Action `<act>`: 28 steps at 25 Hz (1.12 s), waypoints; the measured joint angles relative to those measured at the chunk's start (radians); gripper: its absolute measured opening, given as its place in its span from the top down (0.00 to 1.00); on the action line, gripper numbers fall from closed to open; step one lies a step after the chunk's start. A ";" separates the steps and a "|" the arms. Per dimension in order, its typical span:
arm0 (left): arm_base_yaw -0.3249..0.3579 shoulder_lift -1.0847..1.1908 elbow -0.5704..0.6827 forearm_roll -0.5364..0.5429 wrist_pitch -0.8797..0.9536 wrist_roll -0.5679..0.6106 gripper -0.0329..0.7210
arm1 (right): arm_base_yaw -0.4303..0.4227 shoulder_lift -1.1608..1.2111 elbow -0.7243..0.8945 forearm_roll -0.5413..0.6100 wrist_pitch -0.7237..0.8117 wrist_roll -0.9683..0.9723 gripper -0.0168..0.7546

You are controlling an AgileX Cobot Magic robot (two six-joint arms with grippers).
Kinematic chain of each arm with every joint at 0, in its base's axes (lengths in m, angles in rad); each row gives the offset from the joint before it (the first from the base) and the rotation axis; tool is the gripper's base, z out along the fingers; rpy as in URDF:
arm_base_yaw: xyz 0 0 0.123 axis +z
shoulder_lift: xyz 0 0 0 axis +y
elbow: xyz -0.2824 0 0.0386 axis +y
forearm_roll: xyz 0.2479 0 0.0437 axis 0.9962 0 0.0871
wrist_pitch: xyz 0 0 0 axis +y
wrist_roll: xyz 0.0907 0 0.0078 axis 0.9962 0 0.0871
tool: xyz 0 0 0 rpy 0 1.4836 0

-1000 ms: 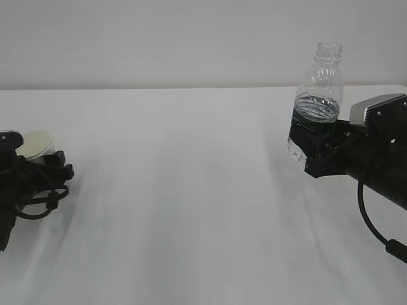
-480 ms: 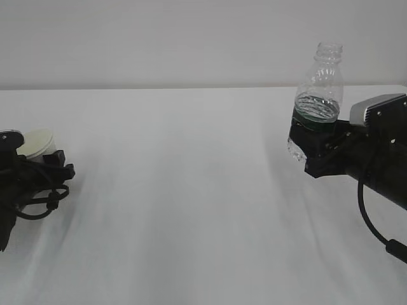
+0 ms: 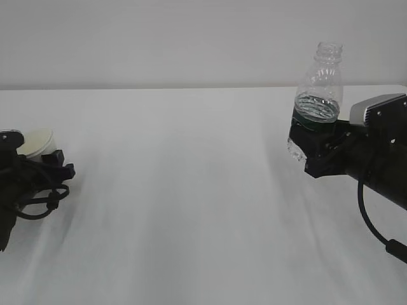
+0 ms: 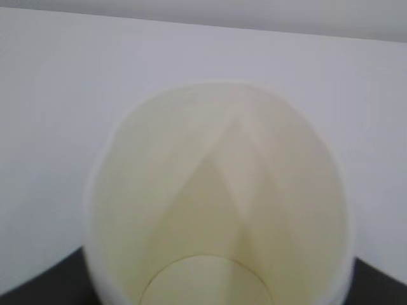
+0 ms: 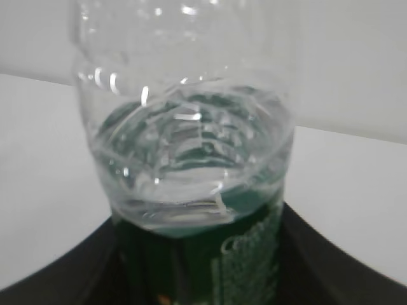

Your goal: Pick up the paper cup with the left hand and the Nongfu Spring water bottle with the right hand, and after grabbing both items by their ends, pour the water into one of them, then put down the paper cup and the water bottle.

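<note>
table: white surface (image 3: 191, 210), pale wall behind, horizon line about a third down in exterior view
right hand: black arm with light grey module (image 3: 375, 109), comes in from right edge of exterior view, gripper (image 3: 316, 147) raised clear of the table
right fingers: clamped on the bottle's lower half, black jaw parts on both sides of the label in right wrist view, holding the bottle firm
Nongfu Spring water bottle: (image 3: 318, 95) upright, capless neck on top, held in air at right side of exterior view, clear base showing below the gripper; dark green label band (image 5: 210, 254) sits at gripper level
water: (image 5: 184, 171) clear, surface level just above the label band, upper bottle empty
left hand: black arm with loose cables (image 3: 32, 184), far left edge of exterior view, low near the table
left fingers: closed on the cup; dark jaw parts only at the bottom corners of left wrist view, either side of cup base, gripping the cup
paper cup: (image 3: 37, 145) white, far left, between the left gripper parts, partly hidden by cables; mouth tilted toward the camera in exterior view; left wrist view looks straight into the cream inside (image 4: 216, 210), round bottom visible, looks dry
cup vs bottle: well apart, opposite sides of the table
</note>
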 joint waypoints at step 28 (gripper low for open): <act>0.000 -0.062 0.000 0.557 0.007 0.000 0.40 | 0.000 0.000 0.000 0.000 0.000 0.000 0.45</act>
